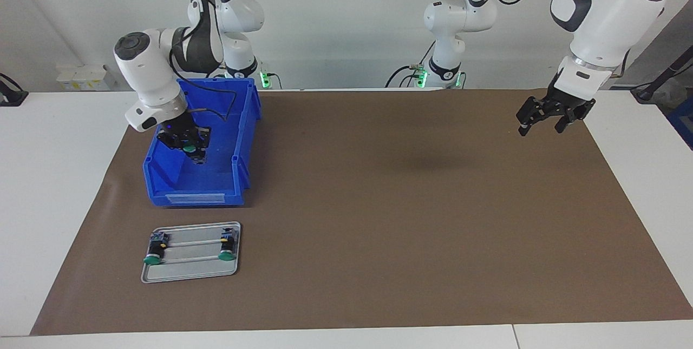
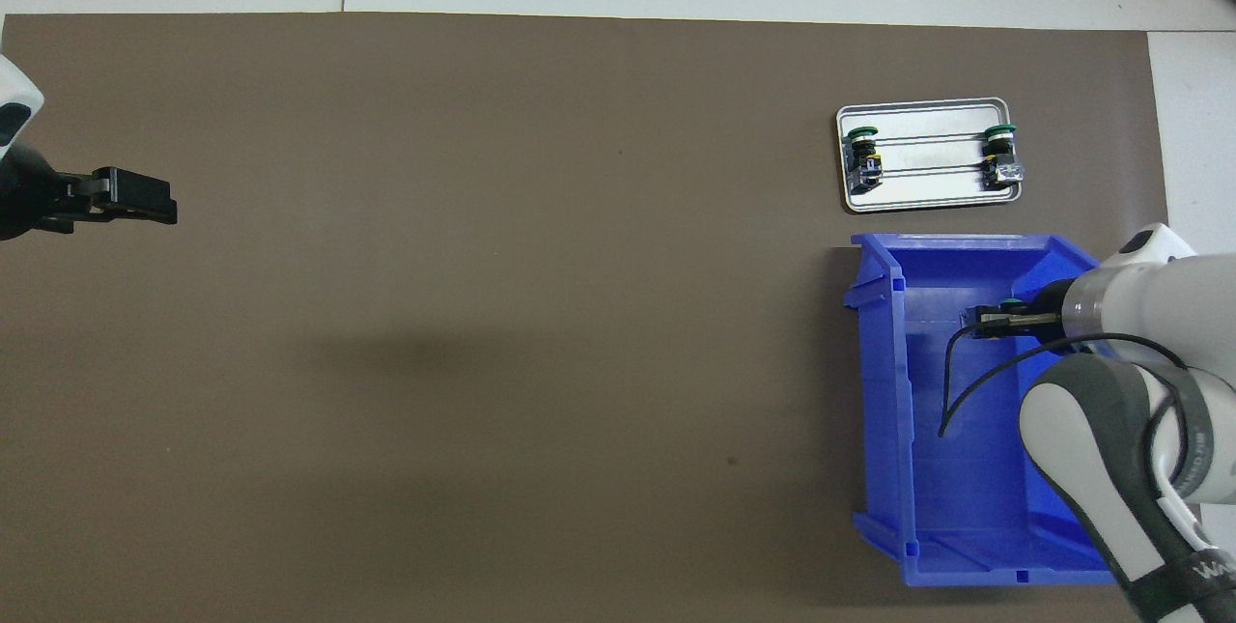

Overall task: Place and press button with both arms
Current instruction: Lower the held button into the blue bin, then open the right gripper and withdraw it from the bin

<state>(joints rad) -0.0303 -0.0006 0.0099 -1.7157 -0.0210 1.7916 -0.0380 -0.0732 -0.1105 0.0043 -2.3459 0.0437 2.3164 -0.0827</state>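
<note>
My right gripper [image 1: 191, 152] reaches down into the blue bin [image 1: 246, 122] and is shut on a button [image 1: 189, 149], whose green cap shows between the black fingers. In the overhead view the same gripper [image 2: 983, 319] sits inside the bin [image 2: 903, 391] with the green cap [image 2: 1010, 302] beside it. Two more buttons [image 1: 154, 251] [image 1: 227, 248] lie on the silver tray [image 1: 189, 277], farther from the robots than the bin. My left gripper [image 1: 541, 129] hangs open and holds nothing, over the brown mat at the left arm's end of the table, where that arm waits.
The brown mat [image 1: 379, 203] covers most of the white table. The tray [image 2: 922, 203] and its two buttons [image 2: 862, 155] [image 2: 1000, 155] lie just past the bin. A black cable [image 2: 951, 391] loops from the right wrist into the bin.
</note>
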